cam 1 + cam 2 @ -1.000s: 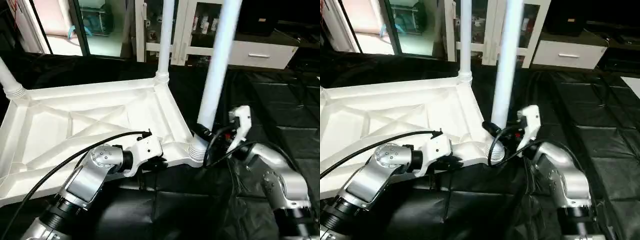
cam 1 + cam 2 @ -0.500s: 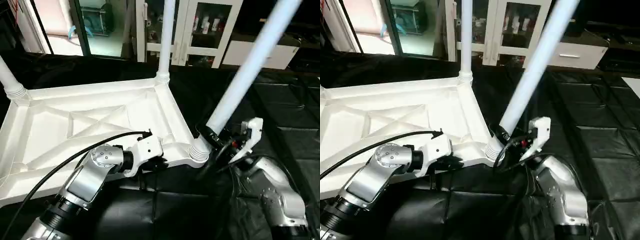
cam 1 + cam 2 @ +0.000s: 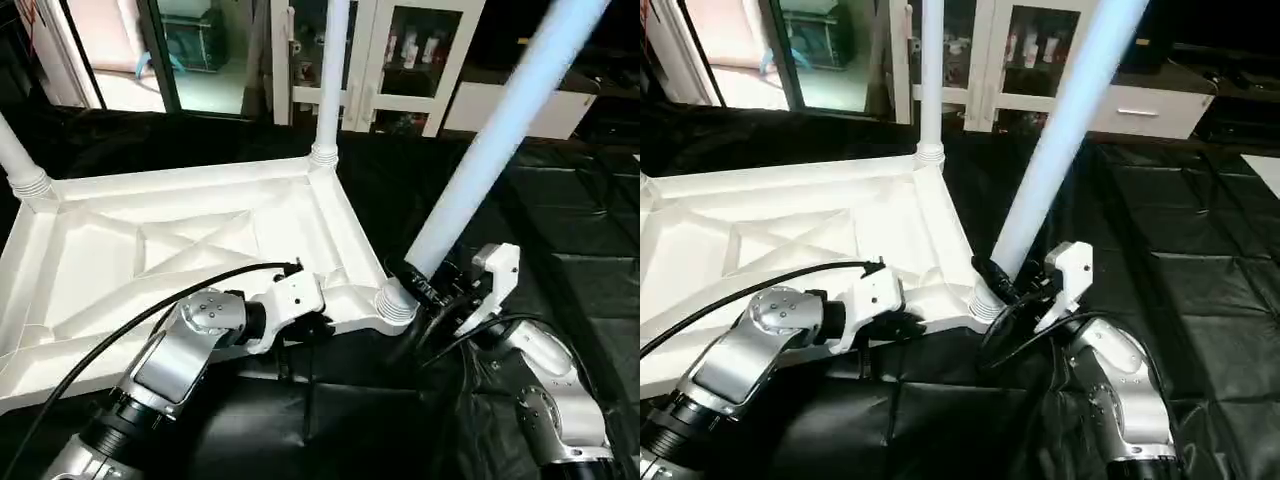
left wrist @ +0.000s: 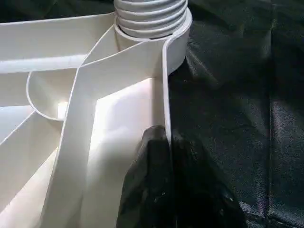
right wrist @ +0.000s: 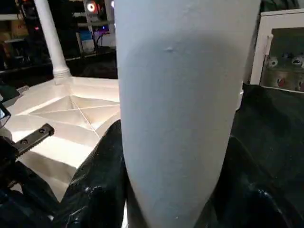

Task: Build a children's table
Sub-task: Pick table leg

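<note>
My left gripper (image 4: 168, 156) fingers are pinched on the table top's rim (image 4: 165, 90), and my right gripper (image 3: 425, 283) fingers hold the tilted leg (image 3: 480, 165) near its corner socket (image 3: 393, 303).

White glass-door cabinets (image 3: 400, 60) behind black-sheeted work table (image 3: 580, 230).

Your two head eyes look down over the same upturned tabletop (image 3: 180, 240); each wrist camera sits close against it.

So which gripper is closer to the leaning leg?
Right. The right gripper is shut on the leaning leg near its base; the left gripper pinches the tabletop rim beside that corner.
</note>
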